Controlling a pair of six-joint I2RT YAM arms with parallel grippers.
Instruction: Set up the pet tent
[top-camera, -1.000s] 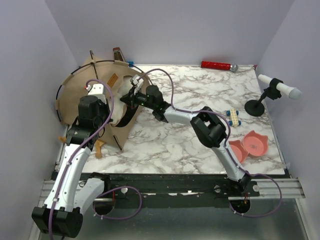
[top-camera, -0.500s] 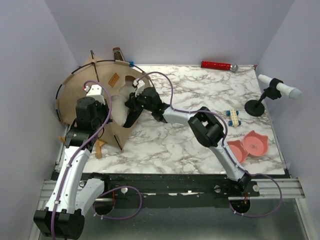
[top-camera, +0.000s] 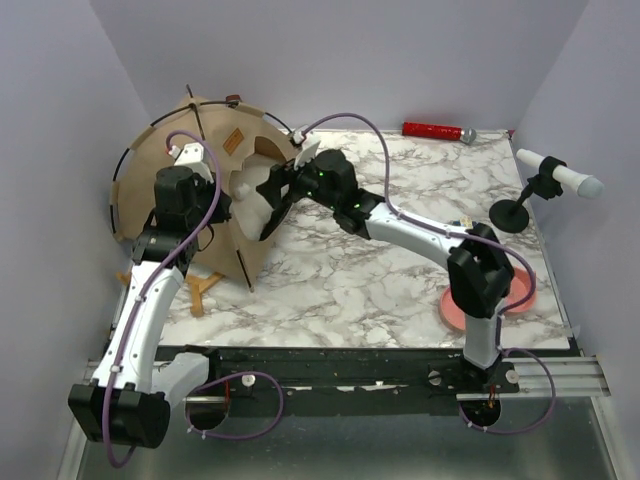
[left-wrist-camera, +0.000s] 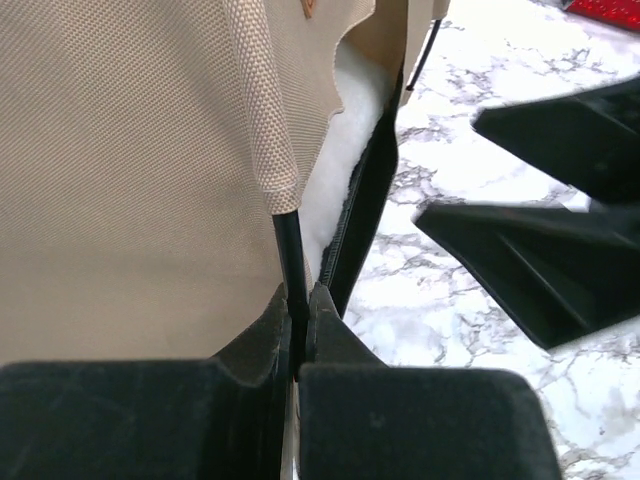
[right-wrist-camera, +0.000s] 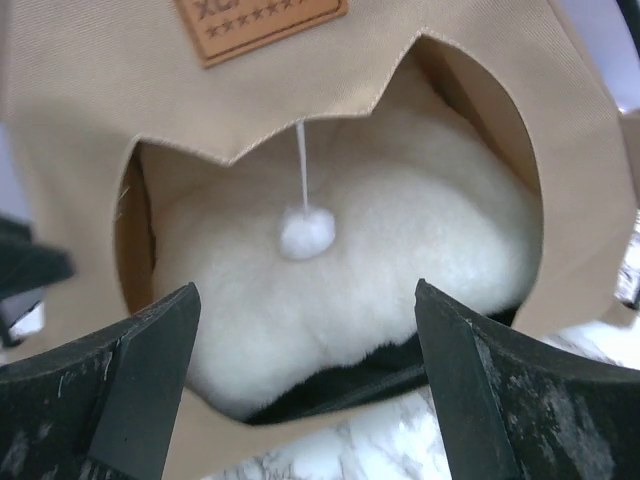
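Lavender walls (top-camera: 350, 60), marble table (top-camera: 340, 290), pet tent (top-camera: 150, 150) at far left

marble tbl (top-camera: 340, 290): tent (top-camera: 150, 165), red tube (top-camera: 432, 130), pink bowl (top-camera: 450, 309)

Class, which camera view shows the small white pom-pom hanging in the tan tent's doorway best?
Right wrist: the small white pom-pom hangs close and centred before the fluffy white pillow. Top external shows it only small; left wrist misses it.

Red tube (top-camera: 432, 130); pink bowl (top-camera: 522, 290); microphone (top-camera: 548, 182)
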